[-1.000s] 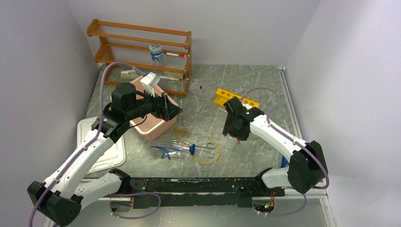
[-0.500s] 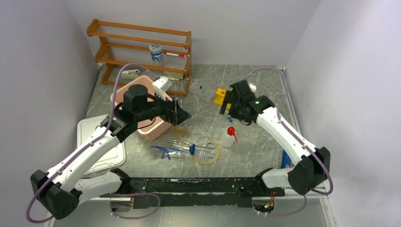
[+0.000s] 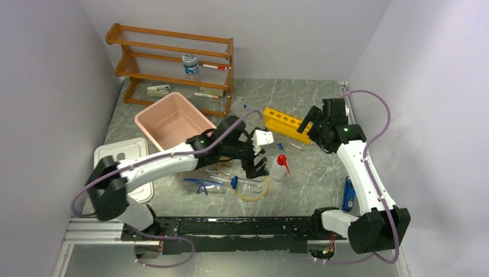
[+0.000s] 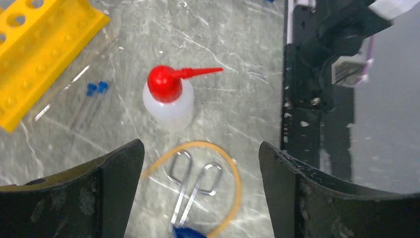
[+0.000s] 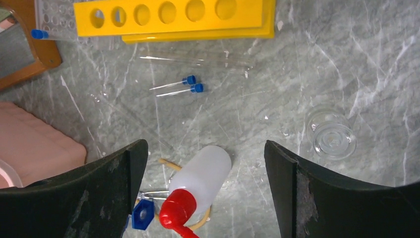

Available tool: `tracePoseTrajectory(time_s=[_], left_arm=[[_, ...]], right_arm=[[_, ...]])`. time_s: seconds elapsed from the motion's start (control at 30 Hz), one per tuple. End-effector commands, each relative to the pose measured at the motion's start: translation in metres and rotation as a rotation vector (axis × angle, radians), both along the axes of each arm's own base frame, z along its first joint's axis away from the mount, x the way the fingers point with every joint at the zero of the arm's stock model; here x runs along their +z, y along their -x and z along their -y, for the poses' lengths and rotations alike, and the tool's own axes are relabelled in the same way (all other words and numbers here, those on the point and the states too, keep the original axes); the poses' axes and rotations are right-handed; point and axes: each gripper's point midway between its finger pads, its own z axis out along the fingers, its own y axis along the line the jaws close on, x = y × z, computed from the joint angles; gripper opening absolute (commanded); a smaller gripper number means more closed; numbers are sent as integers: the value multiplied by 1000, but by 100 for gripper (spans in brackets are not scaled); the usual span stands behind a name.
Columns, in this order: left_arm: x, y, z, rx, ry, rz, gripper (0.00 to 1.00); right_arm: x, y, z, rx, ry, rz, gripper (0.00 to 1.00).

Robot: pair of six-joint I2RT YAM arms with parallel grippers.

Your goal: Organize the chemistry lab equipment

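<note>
I see my left gripper (image 3: 256, 168) wide and empty at frame centre, just left of the squeeze bottle (image 3: 279, 167). My right gripper (image 3: 312, 122), equally wide, hangs at the yellow rack's (image 3: 282, 122) right end.

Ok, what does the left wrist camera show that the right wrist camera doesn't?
Only the left wrist view shows the black base rail. Only the right wrist view shows the pink bin, a small glass dish and a wooden shelf corner. Both show the red-nozzled squeeze bottle, the yellow rack, two blue-capped tubes and the amber tubing.
</note>
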Motion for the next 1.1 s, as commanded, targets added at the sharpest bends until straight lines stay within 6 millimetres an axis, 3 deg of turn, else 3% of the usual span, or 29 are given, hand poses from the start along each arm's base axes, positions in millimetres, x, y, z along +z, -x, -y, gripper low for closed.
tracePoseTrajectory(time_s=[0.0, 0.3, 0.43, 0.5, 0.7, 0.93, 1.07], left_arm=[[-20, -11, 30, -247, -70, 206, 89], [-59, -36, 69, -396, -128, 294, 89], [-71, -19, 81, -546, -105, 240, 88], [-76, -23, 89, -547, -88, 242, 88], [-103, -32, 89, -576, -178, 238, 82], [-99, -34, 89, -540, -161, 250, 48], [-86, -34, 89, -511, -139, 255, 29]], right_arm=[[-3, 2, 2, 14, -59, 12, 91], [-5, 5, 8, 5, -84, 11, 90], [-8, 5, 9, 4, -87, 5, 90], [-9, 4, 10, 1, -85, 5, 90], [-7, -3, 12, 6, -79, 10, 90], [-3, -9, 15, 8, -69, 27, 90], [0, -10, 14, 15, -72, 36, 90]])
